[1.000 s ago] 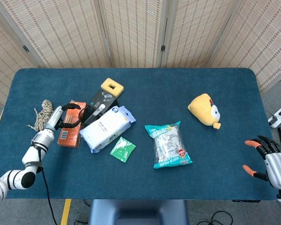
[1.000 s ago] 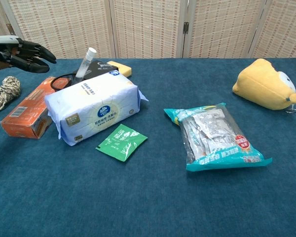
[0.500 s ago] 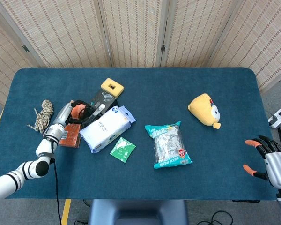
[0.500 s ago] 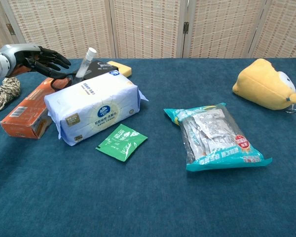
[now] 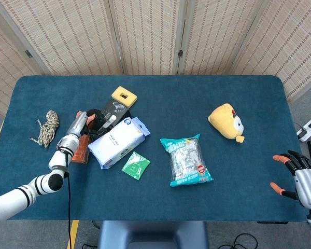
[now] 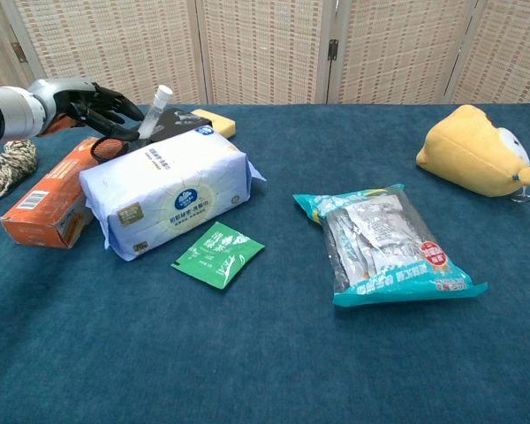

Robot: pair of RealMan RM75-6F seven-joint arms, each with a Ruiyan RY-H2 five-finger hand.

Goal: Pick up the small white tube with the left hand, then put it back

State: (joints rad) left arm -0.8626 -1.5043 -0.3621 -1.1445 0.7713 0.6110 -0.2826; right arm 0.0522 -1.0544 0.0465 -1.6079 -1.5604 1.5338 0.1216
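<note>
Reaching L hand [image 6: 95, 104] spread beside small white tube [image 6: 155, 110], R hand [image 5: 300, 174] spread, head view only.

Head view looks steeply down over the whole bench [image 5: 197, 88]; chest view sits low and close, sharing its middle.

A dark blue table [image 6: 274, 371] before woven screens. At ten o'clock, the robot's left hand [image 6: 93, 104], black fingers spread, reaches toward a small white tube [image 6: 155, 110] standing tilted behind a white wet-wipes pack [image 6: 168, 190]; contact is unclear. An orange box [image 6: 49, 199] lies at nine o'clock beside a twine ball [image 6: 2, 168]. A green sachet [image 6: 217, 254] sits near centre, a teal snack bag [image 6: 384, 243] at three o'clock, a yellow plush toy [image 6: 477, 150] at two o'clock.
</note>
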